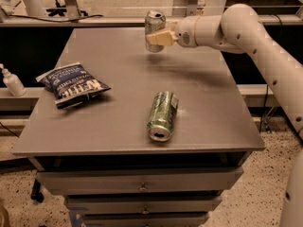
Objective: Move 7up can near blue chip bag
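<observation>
"KETTLE", white block letters, on blue chip bag point(73, 85); end effector point(155, 35) grips 7up can point(155, 19), markings unreadable.

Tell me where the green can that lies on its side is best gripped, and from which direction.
Probably best: grip the green can at mid-body, coming from above and closing across its round wall. It lies flat, top end toward the table's near edge, so its long sides are free. The end effector is at the far side, shut on the 7up can.
</observation>
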Controlling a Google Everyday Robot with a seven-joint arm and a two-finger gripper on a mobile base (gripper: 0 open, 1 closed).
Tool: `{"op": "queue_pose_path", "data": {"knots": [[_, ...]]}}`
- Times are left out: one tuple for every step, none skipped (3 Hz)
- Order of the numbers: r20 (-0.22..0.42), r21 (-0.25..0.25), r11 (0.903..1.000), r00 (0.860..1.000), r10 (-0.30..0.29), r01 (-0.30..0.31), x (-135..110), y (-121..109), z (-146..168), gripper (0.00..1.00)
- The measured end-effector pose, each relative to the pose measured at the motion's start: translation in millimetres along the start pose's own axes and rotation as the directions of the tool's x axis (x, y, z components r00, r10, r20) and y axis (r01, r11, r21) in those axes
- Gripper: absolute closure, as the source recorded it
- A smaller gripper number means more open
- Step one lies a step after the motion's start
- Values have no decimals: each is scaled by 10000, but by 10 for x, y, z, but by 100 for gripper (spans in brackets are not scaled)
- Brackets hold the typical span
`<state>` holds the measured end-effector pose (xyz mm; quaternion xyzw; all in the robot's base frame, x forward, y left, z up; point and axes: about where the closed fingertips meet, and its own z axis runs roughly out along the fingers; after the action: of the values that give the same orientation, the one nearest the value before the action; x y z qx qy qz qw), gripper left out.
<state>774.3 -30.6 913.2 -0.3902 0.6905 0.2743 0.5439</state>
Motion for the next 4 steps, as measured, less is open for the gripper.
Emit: {"op": "queue_pose_path", "data": {"knots": [[-45, -985, 9945, 9993, -359, 353, 39, 575, -128, 100], [-45, -987, 9945, 9993, -359, 353, 39, 576, -128, 100], [-189, -1395, 9887, 9982, -577, 545, 85, 701, -92, 100], [-325, -2192, 9714, 9943, -1011, 916, 126, 1009, -37, 100]]}}
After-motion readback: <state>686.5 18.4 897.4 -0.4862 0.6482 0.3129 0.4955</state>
